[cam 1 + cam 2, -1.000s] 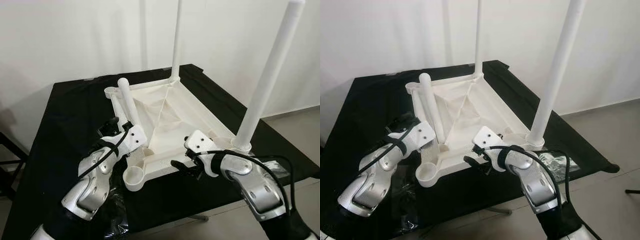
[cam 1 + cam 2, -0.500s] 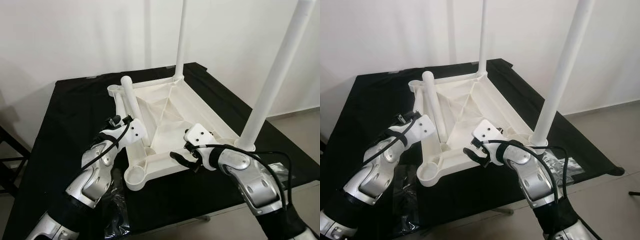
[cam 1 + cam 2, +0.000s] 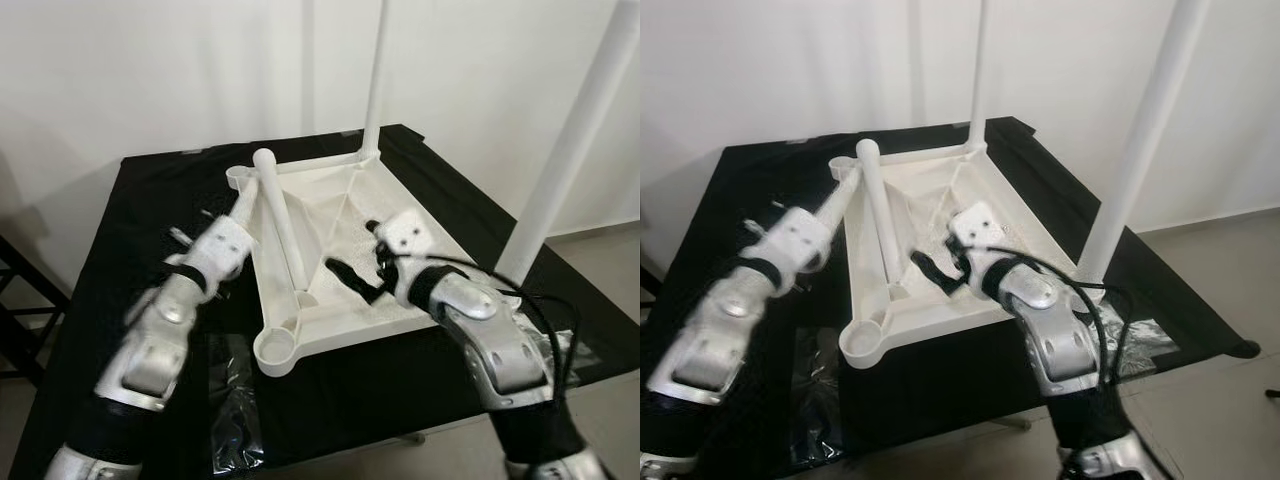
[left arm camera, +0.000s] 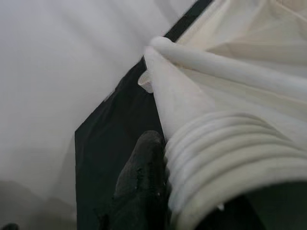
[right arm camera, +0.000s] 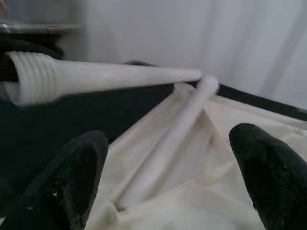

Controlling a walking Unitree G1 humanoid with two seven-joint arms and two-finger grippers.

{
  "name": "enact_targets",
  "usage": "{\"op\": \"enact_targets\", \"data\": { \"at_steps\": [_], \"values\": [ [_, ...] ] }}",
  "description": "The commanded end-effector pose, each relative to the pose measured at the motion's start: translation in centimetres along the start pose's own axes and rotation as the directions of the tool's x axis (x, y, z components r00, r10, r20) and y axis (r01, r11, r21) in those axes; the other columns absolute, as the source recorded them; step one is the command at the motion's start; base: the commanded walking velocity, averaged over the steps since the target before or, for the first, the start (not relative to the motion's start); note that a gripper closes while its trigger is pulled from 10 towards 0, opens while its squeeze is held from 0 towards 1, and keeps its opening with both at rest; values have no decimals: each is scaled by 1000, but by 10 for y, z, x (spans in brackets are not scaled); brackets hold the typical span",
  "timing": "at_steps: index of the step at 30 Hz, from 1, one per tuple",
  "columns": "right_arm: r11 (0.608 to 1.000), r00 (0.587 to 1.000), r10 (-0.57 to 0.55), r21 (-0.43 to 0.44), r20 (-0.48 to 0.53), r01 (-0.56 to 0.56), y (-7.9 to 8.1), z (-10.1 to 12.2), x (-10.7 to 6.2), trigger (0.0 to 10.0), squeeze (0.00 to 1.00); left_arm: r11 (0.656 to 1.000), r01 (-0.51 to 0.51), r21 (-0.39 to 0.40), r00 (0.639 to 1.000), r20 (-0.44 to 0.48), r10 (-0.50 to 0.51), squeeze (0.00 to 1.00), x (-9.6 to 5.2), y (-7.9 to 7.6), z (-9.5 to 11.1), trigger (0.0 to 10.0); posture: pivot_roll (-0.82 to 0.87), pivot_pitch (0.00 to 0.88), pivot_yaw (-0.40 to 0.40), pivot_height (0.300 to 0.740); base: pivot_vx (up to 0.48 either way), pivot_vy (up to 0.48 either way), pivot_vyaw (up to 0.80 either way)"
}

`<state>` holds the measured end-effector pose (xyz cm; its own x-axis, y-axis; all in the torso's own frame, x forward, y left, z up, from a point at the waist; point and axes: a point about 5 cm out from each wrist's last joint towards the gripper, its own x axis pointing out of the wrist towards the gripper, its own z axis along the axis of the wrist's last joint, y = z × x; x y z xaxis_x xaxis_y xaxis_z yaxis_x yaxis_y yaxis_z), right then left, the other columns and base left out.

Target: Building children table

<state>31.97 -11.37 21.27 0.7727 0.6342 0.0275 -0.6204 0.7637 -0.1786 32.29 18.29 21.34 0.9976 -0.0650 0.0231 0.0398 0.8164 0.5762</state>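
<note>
Our left gripper (image 3: 232,222) is clamped on a loose white table leg (image 4: 211,158), which we hold near its threaded end. In the left wrist view one black finger (image 4: 141,184) presses against the leg's ribbed thread. The leg's smooth end reaches toward the far left corner of the upturned tabletop (image 3: 350,320). Our left arm appears blurred in both eye views.

Just right of that, a second loose leg (image 3: 281,232) leans inside the white tabletop, its lower end resting near the front left corner and its rounded top tilted up toward the back. An open round socket (image 3: 276,350) sits at the tabletop's front left corner. The tabletop lies upside down on a black table (image 3: 130,210), with its ribbed underside facing up. A sheet of clear plastic (image 3: 235,400) lies on the black surface in front of it.

Farther right, our right gripper (image 3: 352,279) hovers over the middle of the tabletop's underside, its fingers spread apart and holding nothing. In the right wrist view both black fingertips (image 5: 72,177) stand wide apart.

Two legs are already fitted and stand upright: a rear leg (image 3: 376,80) at the far right corner and a front leg (image 3: 570,150) at the near right corner.
</note>
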Motion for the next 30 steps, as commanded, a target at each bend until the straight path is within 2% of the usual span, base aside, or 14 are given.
{"op": "enact_targets", "data": {
  "at_steps": [1,5,7,8,9,11,13,14,16,20,21,26,28,30],
  "values": [
    [996,994,45,74,95,-52,4,11,2,10000,0,992,-67,-105,997,22,70,0,-3,26,7,0,-8,0,-2,740,0,0,0],
    [968,979,77,219,190,-118,10,17,7,10000,0,949,-108,-295,988,76,136,0,-9,52,16,0,4,0,-10,740,0,0,0],
    [916,949,127,333,290,-224,17,25,11,10000,0,875,-96,-474,965,173,199,0,-16,71,27,0,11,0,-14,740,0,0,0],
    [916,949,127,333,290,-224,17,25,11,10000,0,875,-96,-474,965,173,199,0,-16,71,27,0,11,0,-14,740,0,0,0],
    [875,924,163,382,346,-297,22,29,13,10000,0,822,-65,-565,949,220,227,0,-20,76,31,0,12,0,-14,740,0,0,0],
    [875,924,163,382,346,-297,22,29,13,10000,0,822,-65,-565,949,220,227,0,-20,76,31,0,12,0,-14,740,0,0,0],
    [701,820,181,514,543,-495,26,47,9,10000,0,690,57,-721,918,310,248,0,-27,74,35,0,13,0,-14,740,0,0,0],
    [701,820,181,514,543,-495,26,47,9,10000,0,690,57,-721,918,310,248,0,-27,74,35,0,13,0,-14,740,0,0,0],
    [605,764,229,526,604,-597,32,51,8,10000,0,564,181,-806,897,371,242,0,-31,64,35,0,15,0,-14,740,0,0,0],
    [573,717,250,498,650,-651,35,56,6,10000,0,460,269,-846,882,408,235,0,-35,51,34,0,19,0,-17,740,0,0,0],
    [508,735,199,573,648,-643,31,56,10,10000,0,418,301,-857,879,420,227,0,-37,45,33,0,12,0,-17,740,0,0,0],
    [547,752,191,568,631,-615,31,61,13,10000,0,353,379,-856,865,463,194,0,-39,34,35,0,11,0,-14,740,0,0,0],
    [503,696,226,530,681,-682,34,69,7,10000,0,303,450,-840,843,511,166,0,-42,28,40,0,14,0,-15,740,0,0,0],
    [509,750,102,613,654,-604,24,69,16,10000,0,259,514,-818,816,559,145,0,-45,25,44,0,8,0,-11,740,0,0,0]
  ]
}}
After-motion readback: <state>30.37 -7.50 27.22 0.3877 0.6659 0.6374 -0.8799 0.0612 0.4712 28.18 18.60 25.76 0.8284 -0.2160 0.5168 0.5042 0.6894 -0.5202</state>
